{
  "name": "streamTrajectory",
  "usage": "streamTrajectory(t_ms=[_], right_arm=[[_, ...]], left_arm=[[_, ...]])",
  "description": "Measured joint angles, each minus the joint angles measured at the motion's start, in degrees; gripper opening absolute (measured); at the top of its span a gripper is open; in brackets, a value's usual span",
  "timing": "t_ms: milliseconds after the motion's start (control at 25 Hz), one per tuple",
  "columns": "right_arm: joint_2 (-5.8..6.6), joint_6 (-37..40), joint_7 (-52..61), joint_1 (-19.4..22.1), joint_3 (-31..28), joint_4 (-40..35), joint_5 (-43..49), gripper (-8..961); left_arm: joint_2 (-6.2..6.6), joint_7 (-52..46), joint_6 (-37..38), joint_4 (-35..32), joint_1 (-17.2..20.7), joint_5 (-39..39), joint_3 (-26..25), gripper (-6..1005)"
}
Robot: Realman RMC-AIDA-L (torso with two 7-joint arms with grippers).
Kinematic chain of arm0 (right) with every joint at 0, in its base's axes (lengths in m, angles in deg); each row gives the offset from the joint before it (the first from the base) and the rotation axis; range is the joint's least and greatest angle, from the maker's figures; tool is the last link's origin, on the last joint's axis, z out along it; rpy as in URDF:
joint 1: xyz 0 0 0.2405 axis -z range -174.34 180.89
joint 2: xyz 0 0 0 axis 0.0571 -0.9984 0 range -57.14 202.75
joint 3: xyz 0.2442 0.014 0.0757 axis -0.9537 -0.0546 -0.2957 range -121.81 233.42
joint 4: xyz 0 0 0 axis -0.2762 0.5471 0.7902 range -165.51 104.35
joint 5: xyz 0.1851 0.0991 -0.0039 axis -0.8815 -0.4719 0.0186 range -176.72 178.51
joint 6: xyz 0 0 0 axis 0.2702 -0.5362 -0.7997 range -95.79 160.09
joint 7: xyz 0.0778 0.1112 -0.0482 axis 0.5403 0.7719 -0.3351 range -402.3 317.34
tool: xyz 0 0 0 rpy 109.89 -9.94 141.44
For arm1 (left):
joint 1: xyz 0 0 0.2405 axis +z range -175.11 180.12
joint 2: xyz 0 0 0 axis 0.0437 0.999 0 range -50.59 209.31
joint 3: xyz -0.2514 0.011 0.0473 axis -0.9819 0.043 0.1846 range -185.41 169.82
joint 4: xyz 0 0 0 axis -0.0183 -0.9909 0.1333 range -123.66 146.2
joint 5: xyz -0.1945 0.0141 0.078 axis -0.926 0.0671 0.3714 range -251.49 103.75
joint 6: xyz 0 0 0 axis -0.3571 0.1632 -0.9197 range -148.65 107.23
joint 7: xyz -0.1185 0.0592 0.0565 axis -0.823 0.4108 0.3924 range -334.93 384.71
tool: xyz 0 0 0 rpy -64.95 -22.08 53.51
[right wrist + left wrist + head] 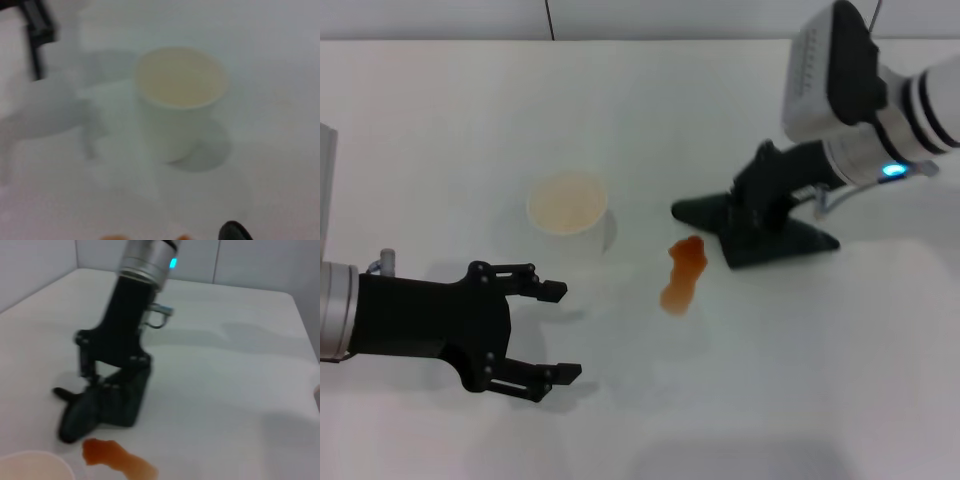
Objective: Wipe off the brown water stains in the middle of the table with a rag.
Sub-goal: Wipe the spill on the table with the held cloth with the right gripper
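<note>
The brown water stains (682,273) lie as one orange-brown blotch in the middle of the white table (840,370). The same stains (119,458) also show in the left wrist view. Just right of the blotch, the dark rag (775,240) rests on the table, one tip reaching toward it. My right gripper (748,218) presses down onto the rag (102,410), its fingers (142,365) shut on the cloth's raised fold. At the table's near left, my left gripper (561,331) hovers open and holds nothing. A corner of the rag (235,232) appears in the right wrist view.
A white paper cup (568,207) with a cream inside stands upright left of the stain, beyond my left gripper. The cup (177,100) stands near the middle of the right wrist view. A grey wall runs behind the table's far edge (620,38).
</note>
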Motion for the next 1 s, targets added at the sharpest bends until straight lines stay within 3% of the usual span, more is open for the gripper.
streamTrajectory(t_ms=[200, 640, 1000], right_arm=[[0.01, -3.2, -0.3, -1.3, 2.2, 1.2, -1.3, 91], [-0.13, 2.2, 0.2, -0.7, 15.1, -0.5, -10.0, 89], [0.06, 5.4, 1.2, 2.5, 17.5, -5.9, -11.1, 88]], left_arm=[[0.0, -0.5, 0.0, 0.0, 0.0, 0.0, 0.1, 888], [-0.09, -0.7, -0.1, 0.0, -0.2, -0.2, 0.1, 887], [-0.09, -0.7, 0.5, 0.0, 0.2, -0.2, 0.2, 887]])
